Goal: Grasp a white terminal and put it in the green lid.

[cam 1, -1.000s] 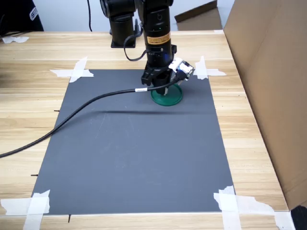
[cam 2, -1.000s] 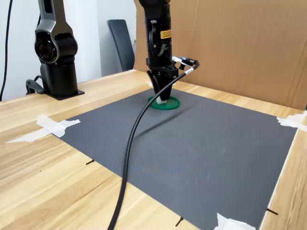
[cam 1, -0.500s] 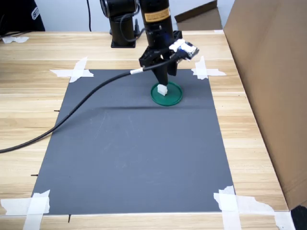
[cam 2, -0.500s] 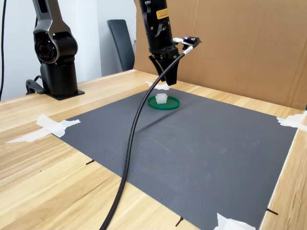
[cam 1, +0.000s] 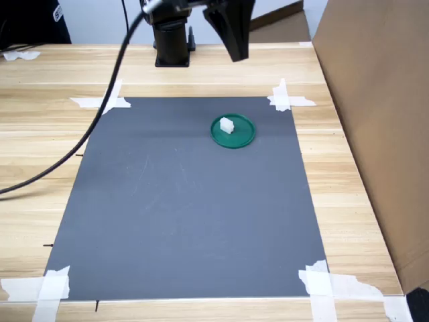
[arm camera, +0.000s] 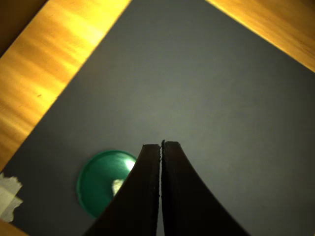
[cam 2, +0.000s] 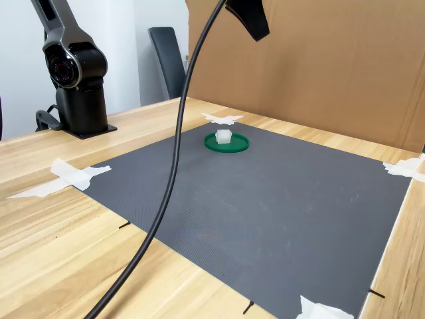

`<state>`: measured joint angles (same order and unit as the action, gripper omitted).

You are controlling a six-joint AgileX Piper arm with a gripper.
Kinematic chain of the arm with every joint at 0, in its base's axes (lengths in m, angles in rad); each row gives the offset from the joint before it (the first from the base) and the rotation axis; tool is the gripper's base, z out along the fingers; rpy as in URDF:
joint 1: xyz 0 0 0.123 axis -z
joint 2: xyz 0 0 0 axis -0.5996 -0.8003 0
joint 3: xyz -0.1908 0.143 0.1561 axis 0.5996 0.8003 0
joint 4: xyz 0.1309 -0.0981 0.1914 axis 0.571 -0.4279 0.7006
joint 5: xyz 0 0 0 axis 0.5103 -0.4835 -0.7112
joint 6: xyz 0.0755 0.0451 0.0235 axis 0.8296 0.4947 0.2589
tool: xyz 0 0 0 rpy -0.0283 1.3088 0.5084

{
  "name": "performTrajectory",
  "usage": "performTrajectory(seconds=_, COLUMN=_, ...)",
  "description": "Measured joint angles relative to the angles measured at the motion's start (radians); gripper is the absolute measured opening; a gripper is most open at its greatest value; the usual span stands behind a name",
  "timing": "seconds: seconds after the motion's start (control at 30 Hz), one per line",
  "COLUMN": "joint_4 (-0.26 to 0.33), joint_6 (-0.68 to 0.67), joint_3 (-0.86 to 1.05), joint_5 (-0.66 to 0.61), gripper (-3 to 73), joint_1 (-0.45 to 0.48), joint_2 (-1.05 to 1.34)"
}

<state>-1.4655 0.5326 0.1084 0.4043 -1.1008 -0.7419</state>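
Green lid [cam 1: 233, 131] is seen on the dark grey mat [cam 1: 181, 215], near the mat's far edge, with the white terminal [cam 1: 226, 125] resting inside it, a little off the lid's centre and inside the rim. Same arrangement is shown in the second exterior view, terminal [cam 2: 224, 137] upright on the lid [cam 2: 226, 144]. In the wrist view only a small pale part of the terminal [arm camera: 117, 186] is made out on the lid [arm camera: 101, 179], the rest being hidden by the fingers.

Change from a second ago: the gripper was down on the lid with the terminal at its tips; half a second ago it was raised just above the lid, terminal left behind. Now the gripper [cam 1: 236, 54] is lifted well clear, high above the lid and over the bare wood beyond the mat's far edge in the first exterior view. Only its tip [cam 2: 260, 34] is caught at the top of the second exterior view.

Gripper state: jaws are pressed together, tips meeting with only a hairline seam between them in the wrist view [arm camera: 161, 145]; nothing is held.

Judged from this: release is done, terminal is placed in the lid, and the task looks complete. The black cable [cam 1: 80, 141] is draped above the mat, well apart from the lid, so no disturbance is expected.
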Motion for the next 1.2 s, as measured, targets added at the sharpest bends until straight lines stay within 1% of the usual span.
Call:
performTrajectory(seconds=0.03, joint_4=-0.013, joint_6=0.026, joint_3=-0.002, joint_5=-0.004, gripper=-2.5, joint_1=0.023, joint_2=0.016)
performTrajectory(seconds=0.13, joint_4=-0.014, joint_6=0.037, joint_3=-0.002, joint_5=0.005, gripper=-2.5, joint_1=0.111, joint_2=0.057)
performTrajectory(seconds=0.2, joint_4=0.014, joint_6=0.005, joint_3=-0.003, joint_5=0.059, gripper=-2.6, joint_1=0.257, joint_2=0.132)
performTrajectory(seconds=0.37, joint_4=0.054, joint_6=-0.041, joint_3=-0.003, joint_5=0.077, gripper=-2.6, joint_1=0.396, joint_2=0.217)
performTrajectory(seconds=0.43, joint_4=0.072, joint_6=-0.057, joint_3=0.004, joint_5=0.086, gripper=-2.6, joint_1=0.418, joint_2=0.25)
performTrajectory(seconds=0.47, joint_4=0.09, joint_6=-0.086, joint_3=0.027, joint_5=0.105, gripper=-2.6, joint_1=0.428, joint_2=0.298)
performTrajectory(seconds=0.5, joint_4=0.122, joint_6=-0.118, joint_3=0.058, joint_5=0.123, gripper=-2.6, joint_1=0.432, joint_2=0.342)
performTrajectory(seconds=0.53, joint_4=0.182, joint_6=-0.172, joint_3=0.104, joint_5=0.127, gripper=-2.6, joint_1=0.433, joint_2=0.41)
performTrajectory(seconds=0.57, joint_4=0.21, joint_6=-0.186, joint_3=0.131, joint_5=0.126, gripper=-2.6, joint_1=0.433, joint_2=0.445)
performTrajectory(seconds=0.63, joint_4=0.223, joint_6=-0.192, joint_3=0.182, joint_5=0.126, gripper=-2.6, joint_1=0.433, joint_2=0.5)
performTrajectory(seconds=0.67, joint_4=0.203, joint_6=-0.183, joint_3=0.24, joint_5=0.127, gripper=-2.6, joint_1=0.433, joint_2=0.559)
performTrajectory(seconds=0.7, joint_4=0.164, joint_6=-0.154, joint_3=0.302, joint_5=0.129, gripper=-2.6, joint_1=0.433, joint_2=0.619)
performTrajectory(seconds=0.73, joint_4=0.107, joint_6=-0.078, joint_3=0.38, joint_5=0.138, gripper=-2.6, joint_1=0.433, joint_2=0.692)
performTrajectory(seconds=0.77, joint_4=0.089, joint_6=-0.046, joint_3=0.425, joint_5=0.141, gripper=-2.6, joint_1=0.433, joint_2=0.725)
performTrajectory(seconds=0.87, joint_4=0.084, joint_6=0.002, joint_3=0.479, joint_5=0.141, gripper=-2.6, joint_1=0.433, joint_2=0.777)
performTrajectory(seconds=0.93, joint_4=0.101, joint_6=0.127, joint_3=0.585, joint_5=0.145, gripper=-2.6, joint_1=0.433, joint_2=0.893)
performTrajectory(seconds=1.0, joint_4=0.098, joint_6=0.185, joint_3=0.648, joint_5=0.145, gripper=-2.6, joint_1=0.433, joint_2=0.968)
performTrajectory(seconds=1.13, joint_4=0.066, joint_6=0.201, joint_3=0.709, joint_5=0.171, gripper=-2.6, joint_1=0.433, joint_2=1.06)
performTrajectory(seconds=1.2, joint_4=0.039, joint_6=0.201, joint_3=0.727, joint_5=0.179, gripper=-2.6, joint_1=0.433, joint_2=1.1)
